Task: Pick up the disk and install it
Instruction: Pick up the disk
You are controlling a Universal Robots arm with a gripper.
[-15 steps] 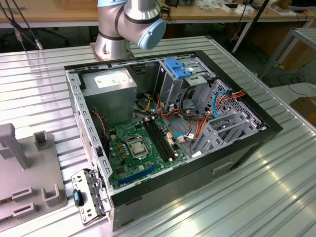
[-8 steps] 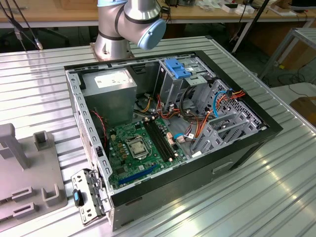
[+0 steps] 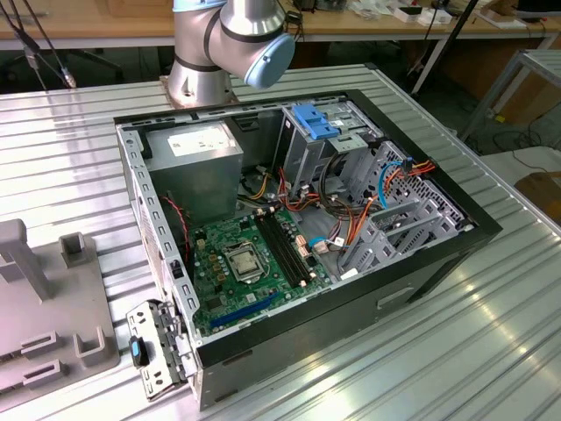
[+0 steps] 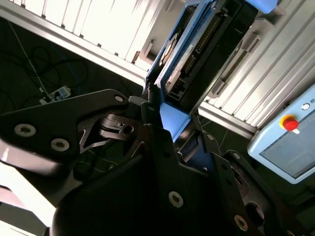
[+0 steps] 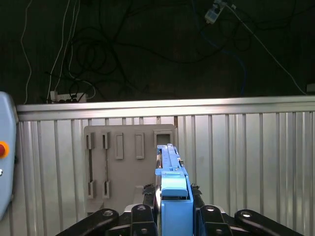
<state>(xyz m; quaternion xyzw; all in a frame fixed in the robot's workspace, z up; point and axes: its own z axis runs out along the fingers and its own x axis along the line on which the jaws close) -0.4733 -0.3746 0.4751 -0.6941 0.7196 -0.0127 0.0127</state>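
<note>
— Where is the disk (image 5: 170, 169)?

— In the gripper (image 5: 173, 216). In the first wrist view it stands on edge between the two black fingers (image 5: 149, 201), which are clamped on its flat sides. Its bright blue carrier rail (image 5: 174, 196) sits right at the grip and the rest reaches out past the fingertips.

— And the other wrist camera?

— The second wrist view gives the same hold from the side: the gripper (image 4: 170, 123) pinches the blue-framed end, and the disk (image 4: 192, 49) juts away from it with its dark underside showing.

— What is it over?

— The ribbed metal table (image 5: 246, 162). Behind it lies a grey slotted holder (image 5: 123, 167), close to the table's edge. The disk is clear of the holder.

— Any writing?

— A pale sticker (image 4: 183, 60) runs along the disk, but its print cannot be made out. In the exterior view, the grey power supply (image 3: 195, 167) in the open computer case (image 3: 421, 263) carries a white label (image 3: 195, 140), also unreadable. The case sits mid-table, and a fixed blue bracket (image 3: 314, 121) tops its drive cage.

— Anything else?

— A pale blue pendant with a red button (image 4: 290, 123) at the table's edge.
</note>
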